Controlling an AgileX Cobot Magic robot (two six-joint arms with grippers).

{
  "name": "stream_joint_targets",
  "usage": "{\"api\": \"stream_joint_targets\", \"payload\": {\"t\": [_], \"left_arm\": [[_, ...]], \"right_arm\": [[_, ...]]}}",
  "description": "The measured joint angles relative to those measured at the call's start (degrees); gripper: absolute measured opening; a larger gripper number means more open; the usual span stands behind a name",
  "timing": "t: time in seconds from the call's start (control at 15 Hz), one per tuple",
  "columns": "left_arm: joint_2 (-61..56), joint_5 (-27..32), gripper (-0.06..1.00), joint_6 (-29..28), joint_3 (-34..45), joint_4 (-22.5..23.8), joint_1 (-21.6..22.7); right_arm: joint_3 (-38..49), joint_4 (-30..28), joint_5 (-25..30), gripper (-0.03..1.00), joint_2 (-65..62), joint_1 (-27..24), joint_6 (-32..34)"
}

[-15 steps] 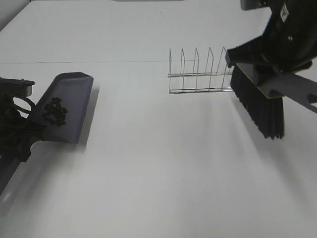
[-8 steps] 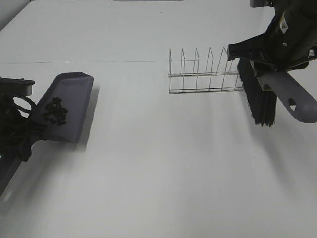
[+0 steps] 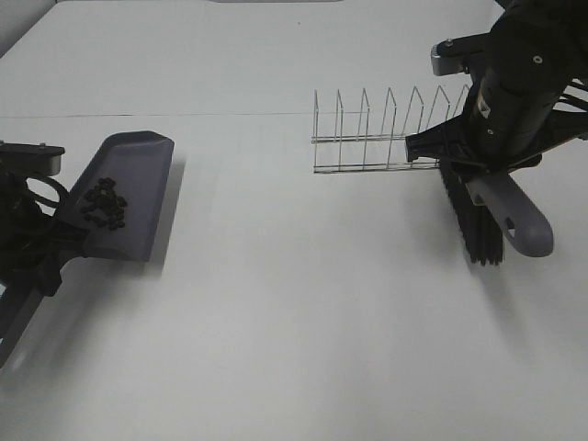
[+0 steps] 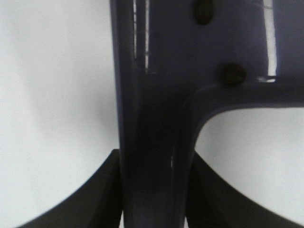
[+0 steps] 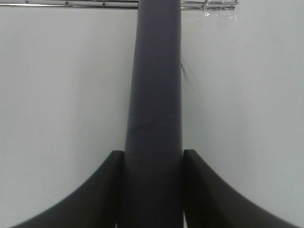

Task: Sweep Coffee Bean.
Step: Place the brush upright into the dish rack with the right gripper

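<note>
The coffee bean cluster (image 3: 103,204) lies in the dark grey dustpan (image 3: 129,175) on the left of the table. My left gripper (image 3: 37,250) is shut on the dustpan's handle (image 4: 152,118), and two beans (image 4: 232,74) show on the pan in the left wrist view. On the right, the brush (image 3: 478,220) hangs low over the table, black bristles down and grey handle (image 3: 519,220) pointing to the front right. My right gripper (image 3: 478,175) is shut on that handle (image 5: 154,95), whose fingers (image 5: 107,190) flank it.
A wire rack (image 3: 381,133) stands at the back centre-right, its right end just beside the brush and the right arm; it also shows as the wire rack (image 5: 66,4) in the right wrist view. White tabletop (image 3: 303,303) spreads between dustpan and brush.
The right arm has swung the brush down and leftward, turning it, so it now sits low by the rack's right end. The left arm and dustpan have stayed put.
</note>
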Motion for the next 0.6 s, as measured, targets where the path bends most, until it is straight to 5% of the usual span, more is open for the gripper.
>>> {"api": "stream_joint_targets", "payload": {"t": [0.6], "left_arm": [[0.0,0.57,0.33,0.0,0.0,-0.57,0.0]], "right_arm": [[-6.42,-4.87,0.23,0.36,3.95,-2.75,3.32]]}}
